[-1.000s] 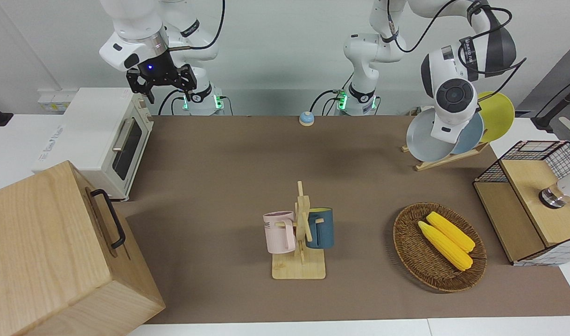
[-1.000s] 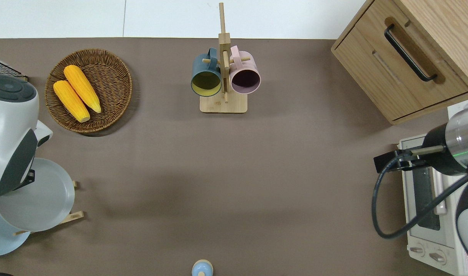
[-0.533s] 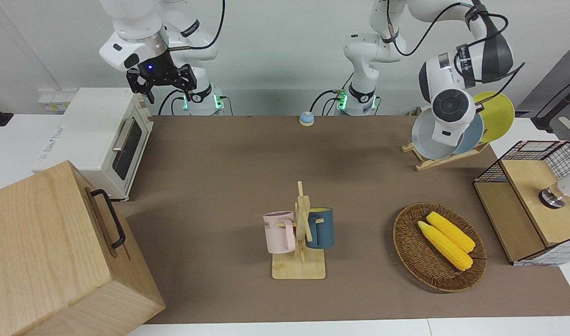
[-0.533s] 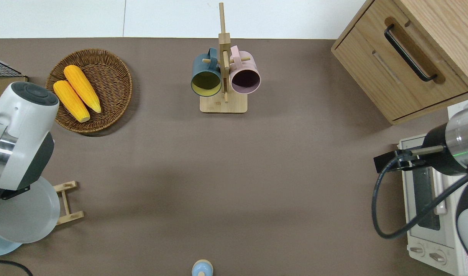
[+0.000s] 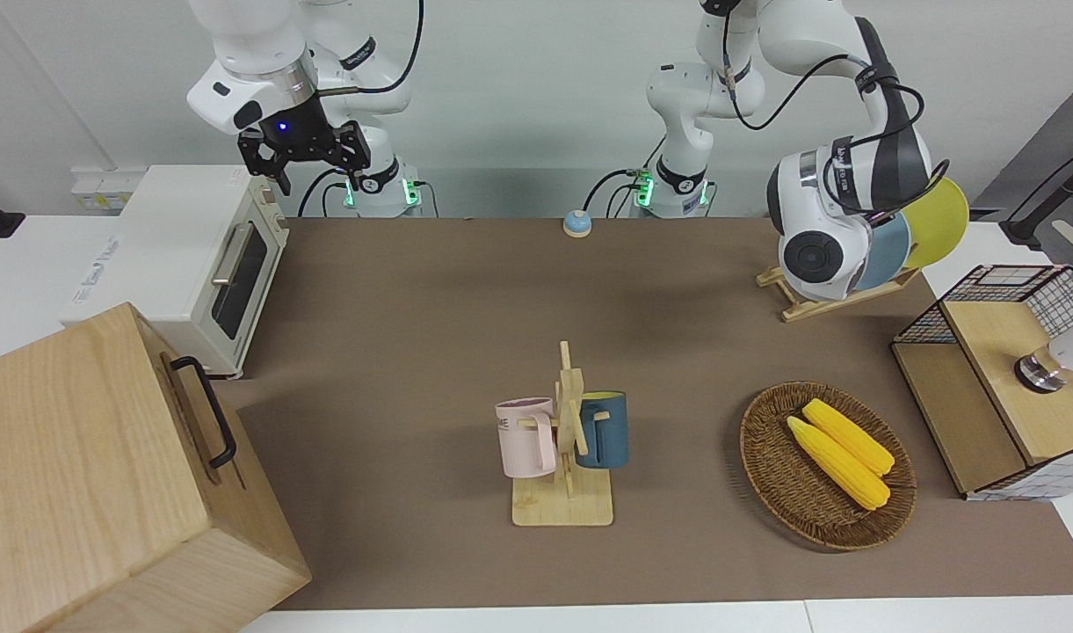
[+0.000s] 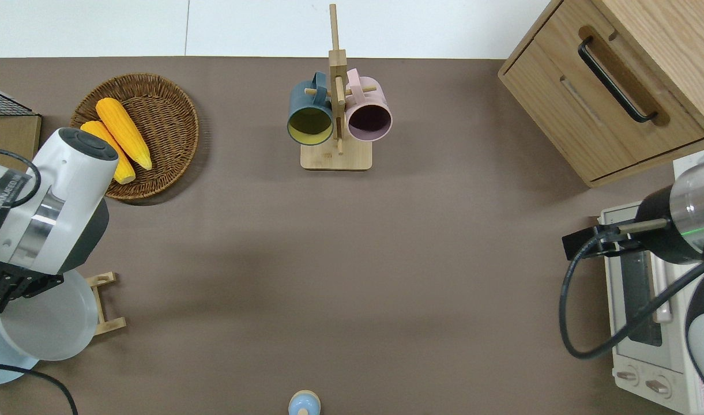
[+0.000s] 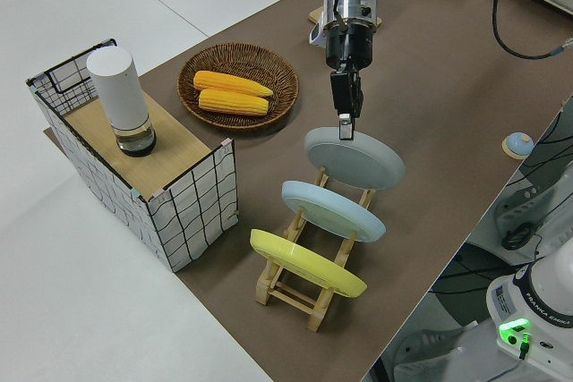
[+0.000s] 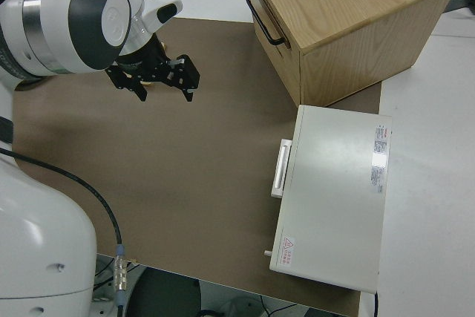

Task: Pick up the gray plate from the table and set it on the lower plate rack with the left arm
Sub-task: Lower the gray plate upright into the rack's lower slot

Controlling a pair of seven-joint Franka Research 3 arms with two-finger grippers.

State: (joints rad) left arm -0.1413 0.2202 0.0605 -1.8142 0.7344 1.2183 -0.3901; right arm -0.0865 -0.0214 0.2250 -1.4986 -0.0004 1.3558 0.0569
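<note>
My left gripper (image 7: pixel 346 130) is shut on the rim of the gray plate (image 7: pixel 356 160) and holds it tilted at the lower plate rack (image 7: pixel 304 288), in the end slot nearest the table's middle. Whether the plate rests on the slats I cannot tell. In the overhead view the gray plate (image 6: pixel 46 327) lies over the rack (image 6: pixel 105 305) under the left gripper (image 6: pixel 3 288). In the front view the wrist hides most of the plate. The rack stands on the table (image 6: pixel 352 259) at the left arm's end. My right gripper (image 5: pixel 300 158) is parked and open.
A sky-blue plate (image 7: pixel 333 210) and a yellow plate (image 7: pixel 304 264) stand in the same rack, nearer to the table's side edge. A wicker basket (image 6: pixel 155 115) with corn, a wire-sided box (image 7: pixel 134 167), a mug tree (image 6: pixel 337 115), a wooden cabinet (image 6: pixel 611 86), a toaster oven (image 5: pixel 193 255) and a small bell (image 6: pixel 304 403) are around.
The left arm has swung its wrist and brought the gray plate back toward the robots and lower, from over the rack's end nearest the table's middle into line with the end slot. The right arm has not moved.
</note>
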